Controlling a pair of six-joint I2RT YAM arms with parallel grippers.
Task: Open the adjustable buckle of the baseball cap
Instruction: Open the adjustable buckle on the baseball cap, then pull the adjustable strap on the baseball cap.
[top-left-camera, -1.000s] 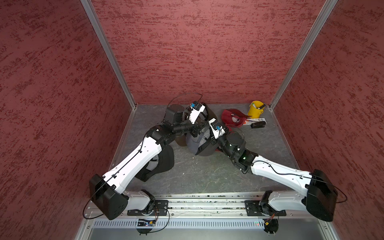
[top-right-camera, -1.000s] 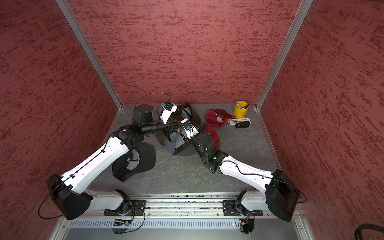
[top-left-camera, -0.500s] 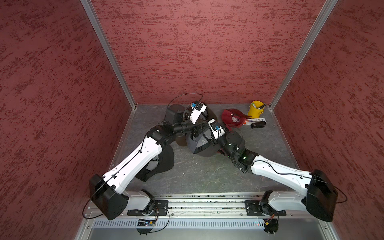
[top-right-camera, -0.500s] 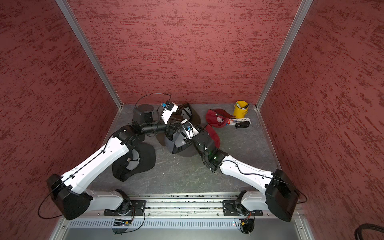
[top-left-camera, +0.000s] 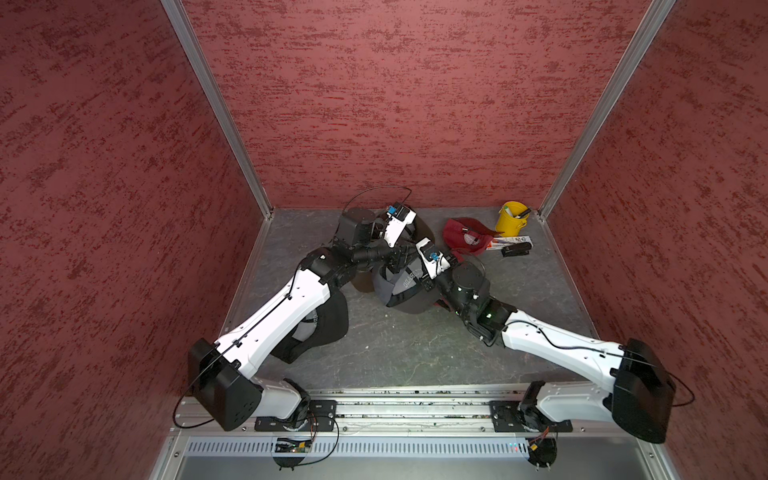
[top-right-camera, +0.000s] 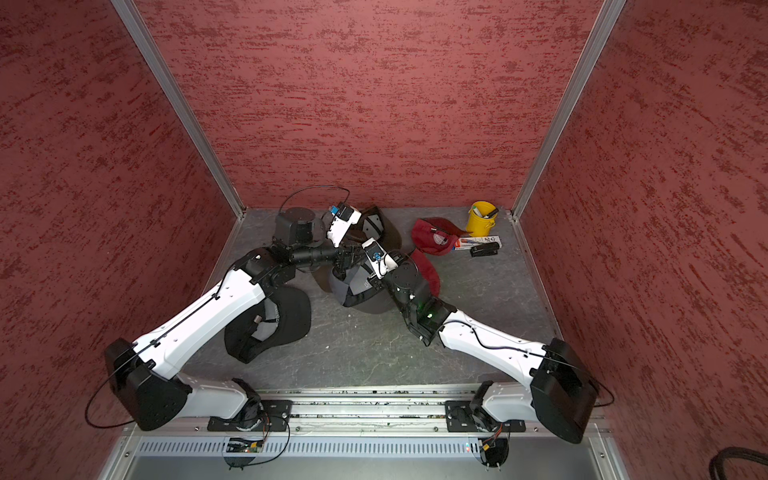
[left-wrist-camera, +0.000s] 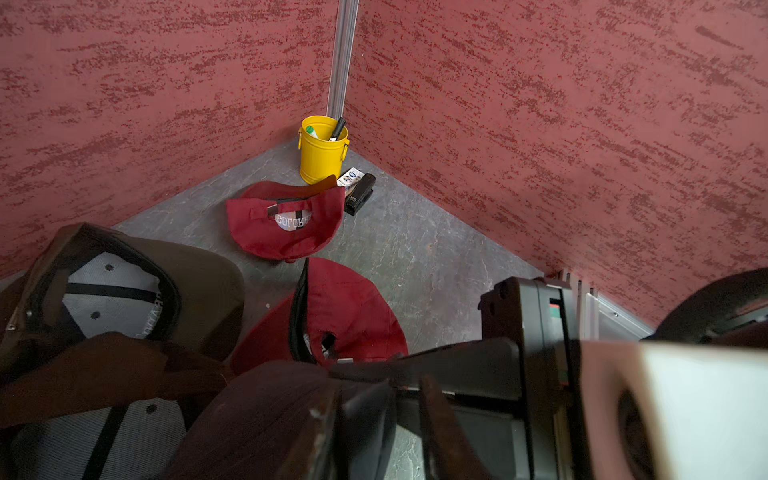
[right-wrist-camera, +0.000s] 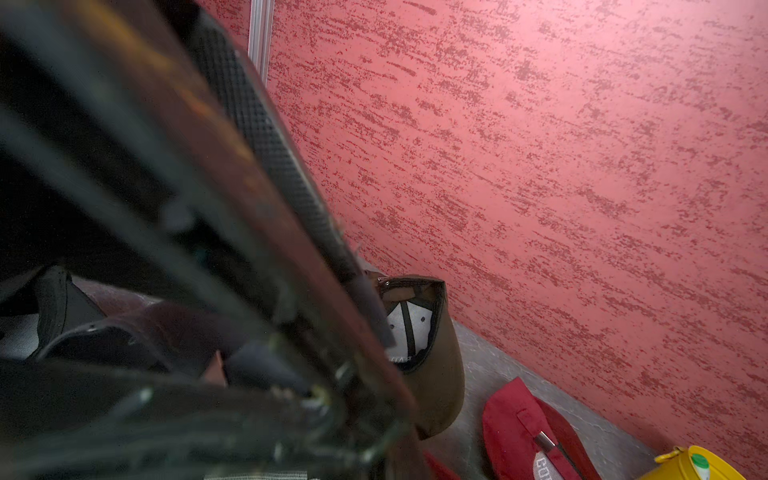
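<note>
Left fingers (left-wrist-camera: 365, 411) parted slightly; grey cap (top-left-camera: 409, 286) shifted a little.

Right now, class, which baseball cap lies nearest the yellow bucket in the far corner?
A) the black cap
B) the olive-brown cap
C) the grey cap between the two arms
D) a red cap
D: the red baseball cap, showing white lettering through its back opening, lies right beside the yellow bucket; every other cap colour sits farther off.
</note>
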